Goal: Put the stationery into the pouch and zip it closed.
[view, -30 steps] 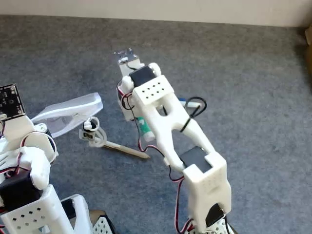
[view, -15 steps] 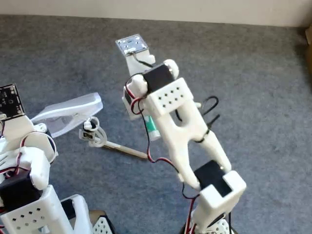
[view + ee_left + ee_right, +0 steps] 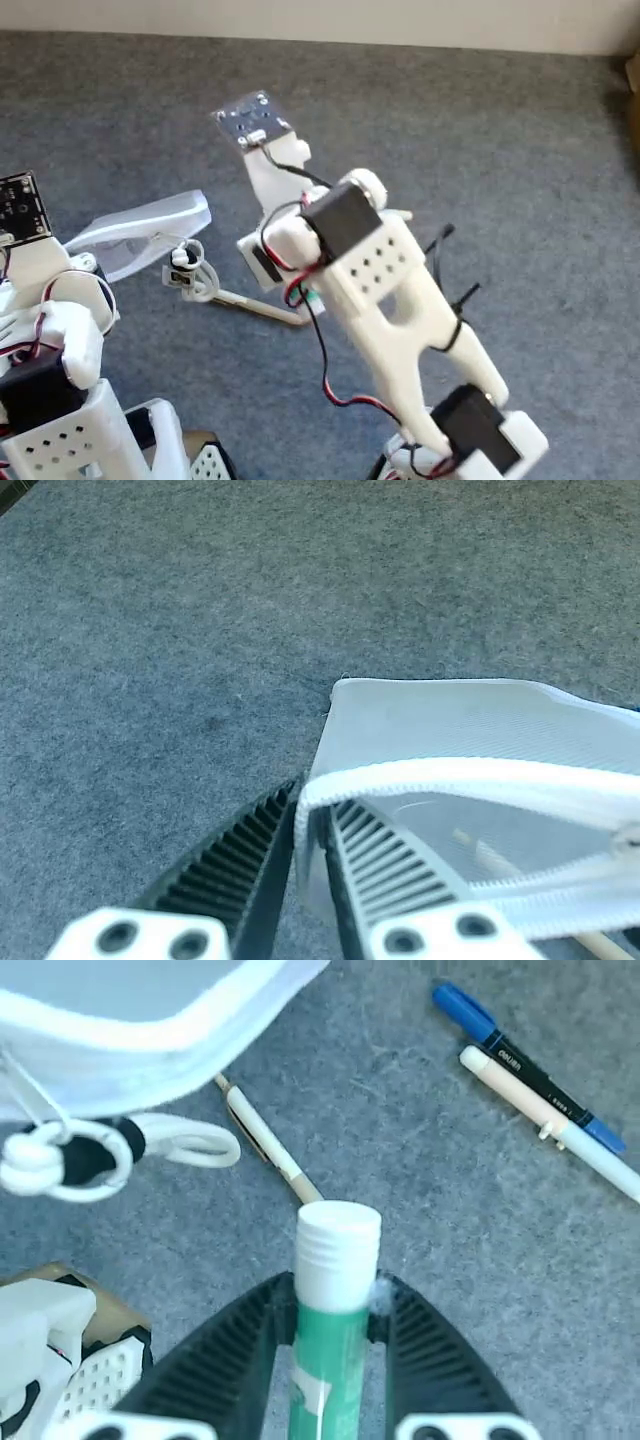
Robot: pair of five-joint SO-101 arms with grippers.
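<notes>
- Right claw: fingers clamped on a green glue stick. The stick runs along the line of the fingers, and its white ribbed cap sticks out past the tips.
- The claw and glue stick are held off the grey desk. No contact between stick and surface can be seen.
- Just ahead of the right claw's tips a slim beige pen lies flat on the desk. Its near end is hidden behind the glue stick's cap.
- Further ahead of that claw is the white pouch. Its zip edge faces the claw.
- A white pull cord with a dark bead hangs from the pouch, close beside the beige pen.
- Also ahead of the right claw, but well away from the pouch, two pens lie side by side on the desk, nearly touching: a blue and black pen and a cream pen.
- Left claw: ribbed fingers closed on one corner of the pouch, pinching the fabric just under the zip tape.
- From the left claw the pouch extends forward with its mouth gaping. Something pale inside is too unclear to identify.
- High view: the pouch sits between the two arms. The beige pen points toward the right arm, whose claw is hidden beneath it.
</notes>
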